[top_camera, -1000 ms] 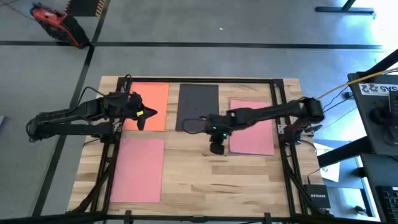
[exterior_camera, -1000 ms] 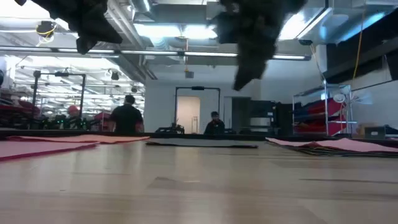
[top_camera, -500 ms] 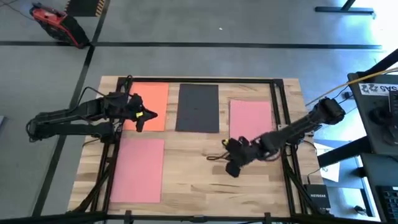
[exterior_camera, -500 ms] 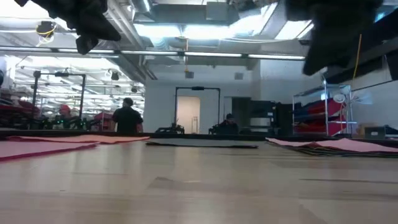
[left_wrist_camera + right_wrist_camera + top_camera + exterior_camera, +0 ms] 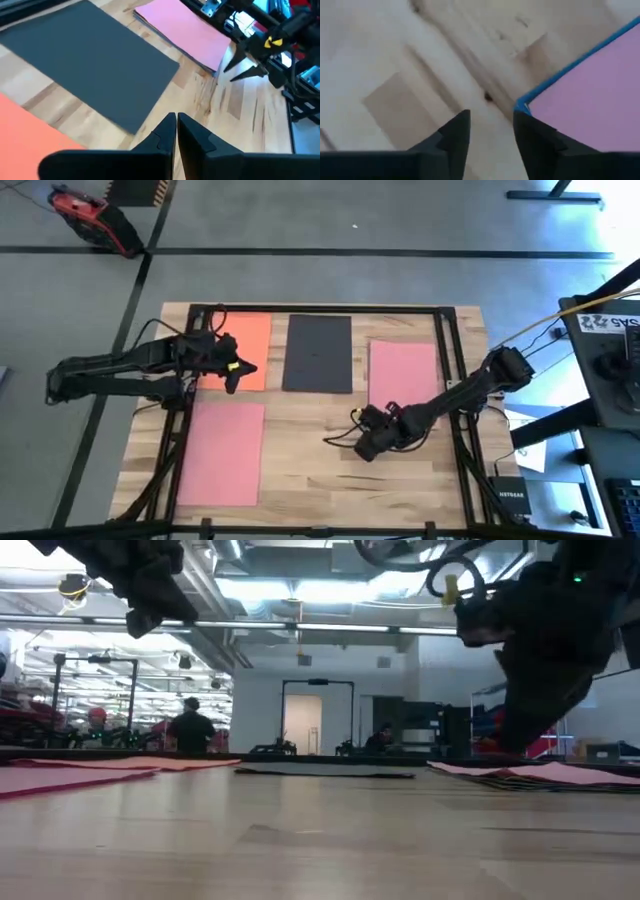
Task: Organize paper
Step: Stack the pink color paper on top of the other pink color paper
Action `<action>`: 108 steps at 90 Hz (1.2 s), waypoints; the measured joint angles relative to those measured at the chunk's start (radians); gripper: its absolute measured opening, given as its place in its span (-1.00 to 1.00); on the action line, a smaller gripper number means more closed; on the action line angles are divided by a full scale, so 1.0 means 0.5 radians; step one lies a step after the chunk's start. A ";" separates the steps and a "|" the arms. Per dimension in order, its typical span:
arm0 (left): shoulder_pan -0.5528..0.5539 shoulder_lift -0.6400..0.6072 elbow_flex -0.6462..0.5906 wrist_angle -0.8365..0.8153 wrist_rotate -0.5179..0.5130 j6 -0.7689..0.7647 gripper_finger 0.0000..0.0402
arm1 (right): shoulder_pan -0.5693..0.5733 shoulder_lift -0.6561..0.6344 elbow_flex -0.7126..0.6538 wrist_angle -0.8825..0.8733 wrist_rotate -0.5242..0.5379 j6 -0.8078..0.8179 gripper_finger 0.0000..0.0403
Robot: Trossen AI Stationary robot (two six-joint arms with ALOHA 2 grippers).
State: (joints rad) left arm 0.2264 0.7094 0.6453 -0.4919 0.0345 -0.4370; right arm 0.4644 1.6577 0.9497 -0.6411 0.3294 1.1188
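Observation:
Several sheets of paper lie flat on the wooden table: an orange one (image 5: 250, 345) at the far left, a black one (image 5: 318, 352) at the far middle, a pink one (image 5: 222, 452) at the near left, and a pink one (image 5: 405, 375) at the right with a blue sheet's edge (image 5: 555, 80) showing under it. My left gripper (image 5: 233, 370) hovers shut above the orange sheet's right edge. My right gripper (image 5: 365, 446) is open and hangs just off the near left corner (image 5: 530, 107) of the right pink sheet, above the bare wood.
Black frame rails (image 5: 445, 330) run along the table's left, right and far sides. Bare wood (image 5: 330, 470) spans the near middle and near right. A side table with gear (image 5: 610, 340) stands to the right. People stand in the room beyond the table.
My right gripper has left the black sheet's near right corner and swung toward the table's near right. It has then come down by the near left corner of the right pink sheet. The sheets lie as before.

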 joint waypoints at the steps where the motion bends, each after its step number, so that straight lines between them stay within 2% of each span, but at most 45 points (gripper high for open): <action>1: 0.000 0.000 0.000 0.001 0.000 -0.001 -1.00 | 0.000 0.000 0.000 -0.007 0.010 0.002 -0.26; 15: 0.002 0.002 0.000 0.003 -0.001 0.029 -1.00 | 0.000 -0.001 0.000 -0.103 0.092 0.007 -0.28; 47: 0.001 0.000 0.000 -0.002 -0.001 0.050 -1.00 | -0.079 0.059 -0.077 0.020 0.014 -0.045 -0.46; 54: 0.001 0.001 0.000 -0.007 -0.001 0.050 -1.00 | -0.083 0.059 -0.078 -0.001 0.000 -0.047 -0.58; 67: 0.001 0.001 0.000 -0.009 -0.001 0.056 -1.00 | -0.079 0.059 -0.077 0.009 -0.024 -0.048 -0.95; 108: 0.001 0.001 0.000 0.004 -0.002 0.057 -1.00 | -0.077 0.058 0.243 0.065 -0.152 -0.224 -1.00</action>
State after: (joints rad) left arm 0.2268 0.7097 0.6453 -0.4900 0.0338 -0.4083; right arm 0.4259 1.6867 1.0710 -0.6085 0.2534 1.0069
